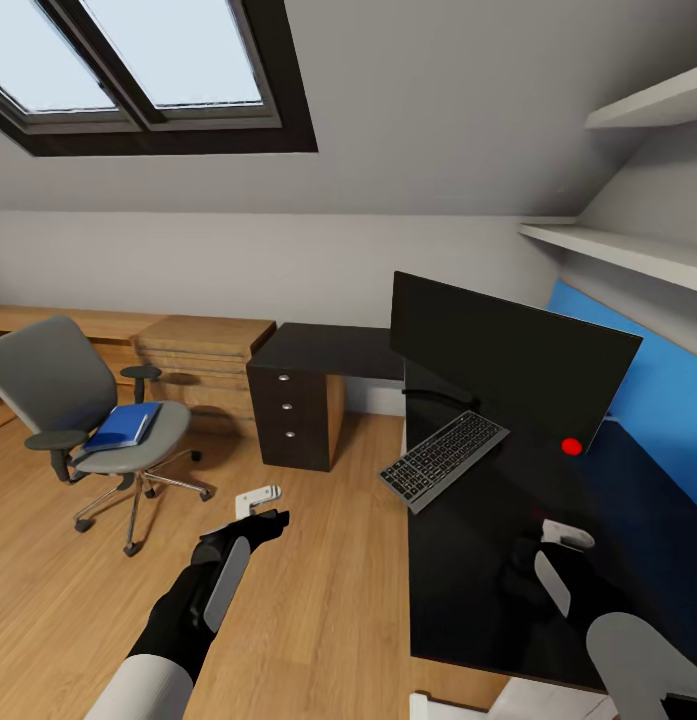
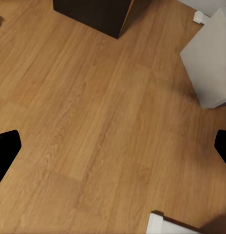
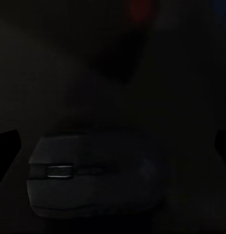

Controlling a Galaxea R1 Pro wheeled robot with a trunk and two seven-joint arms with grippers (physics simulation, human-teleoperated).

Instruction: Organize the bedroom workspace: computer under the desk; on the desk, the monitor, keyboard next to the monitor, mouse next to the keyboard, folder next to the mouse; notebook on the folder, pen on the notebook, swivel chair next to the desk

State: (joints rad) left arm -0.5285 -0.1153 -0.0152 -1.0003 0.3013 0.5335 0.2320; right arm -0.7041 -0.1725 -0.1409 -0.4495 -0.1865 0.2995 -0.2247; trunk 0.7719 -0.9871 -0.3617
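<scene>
Right gripper [image 1: 558,550] open above mouse [image 3: 93,180] on desk [image 1: 468,590]; left gripper [image 1: 250,528] open, empty. Risk: off-centre closing nudges mouse away.

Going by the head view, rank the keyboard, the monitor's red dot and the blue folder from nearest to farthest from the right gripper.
1. The red dot on the monitor's lower corner, just beyond the right gripper.
2. The keyboard, on the desk toward the robot's left; close to the dot in rank.
3. The blue folder, across the floor on the swivel chair seat.
</scene>
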